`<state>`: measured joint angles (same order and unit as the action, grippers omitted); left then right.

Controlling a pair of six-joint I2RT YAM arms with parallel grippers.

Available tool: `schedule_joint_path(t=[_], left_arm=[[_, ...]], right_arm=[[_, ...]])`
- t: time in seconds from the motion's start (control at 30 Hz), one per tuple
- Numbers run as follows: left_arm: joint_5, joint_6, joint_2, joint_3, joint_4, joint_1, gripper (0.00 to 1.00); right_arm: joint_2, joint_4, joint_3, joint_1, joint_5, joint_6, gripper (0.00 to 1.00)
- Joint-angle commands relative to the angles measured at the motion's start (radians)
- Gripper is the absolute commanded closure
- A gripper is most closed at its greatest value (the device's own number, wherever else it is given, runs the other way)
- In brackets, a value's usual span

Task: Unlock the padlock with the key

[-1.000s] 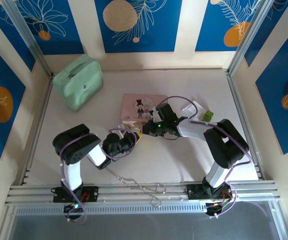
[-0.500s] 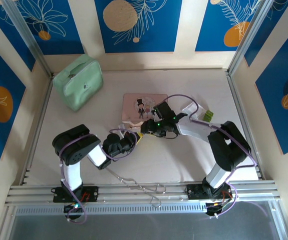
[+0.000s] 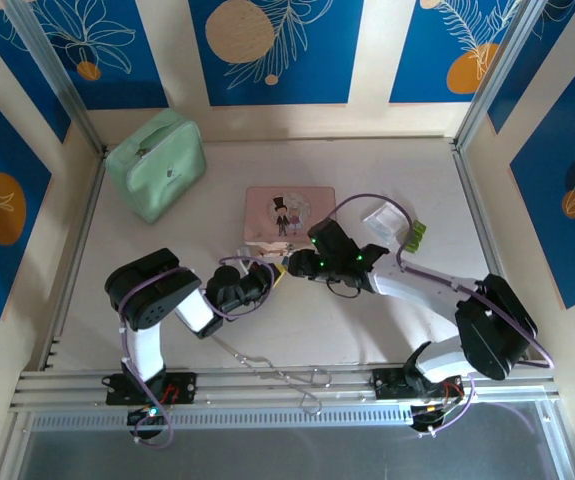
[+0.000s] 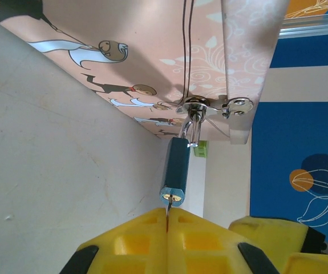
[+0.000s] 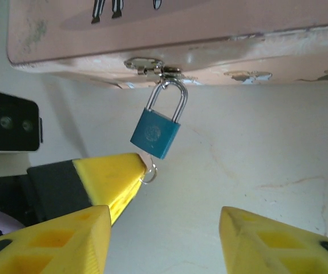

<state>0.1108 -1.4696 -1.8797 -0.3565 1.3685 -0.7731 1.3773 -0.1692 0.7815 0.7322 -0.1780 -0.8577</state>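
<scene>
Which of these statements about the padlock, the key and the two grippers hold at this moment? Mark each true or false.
1. The padlock hangs from the clasp of the pink tin. True.
2. The left gripper is shut on the key, whose blade enters the padlock's bottom. True.
3. The right gripper clamps the padlock's body. False: its jaws stand open, below the padlock and apart from it.
4. The shackle stands open. False: both its legs sit in the body.
5. The green case lies by the right arm's base. False: it lies at the table's far left.
</scene>
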Motion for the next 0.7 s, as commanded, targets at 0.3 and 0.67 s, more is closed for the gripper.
schedule_joint_path(t=[0.3, 0.67], left_arm=[[-0.022, -0.01, 0.006, -0.004, 0.04, -0.009, 1.0], [-0.02, -0.013, 0.011, -0.011, 0.04, -0.009, 1.0]], right_arm=[[0.129, 0.169, 0.041, -0.05, 0.134, -0.051, 0.54], [0.247, 0.184, 0.088, -0.037, 0.105, -0.095, 0.53]])
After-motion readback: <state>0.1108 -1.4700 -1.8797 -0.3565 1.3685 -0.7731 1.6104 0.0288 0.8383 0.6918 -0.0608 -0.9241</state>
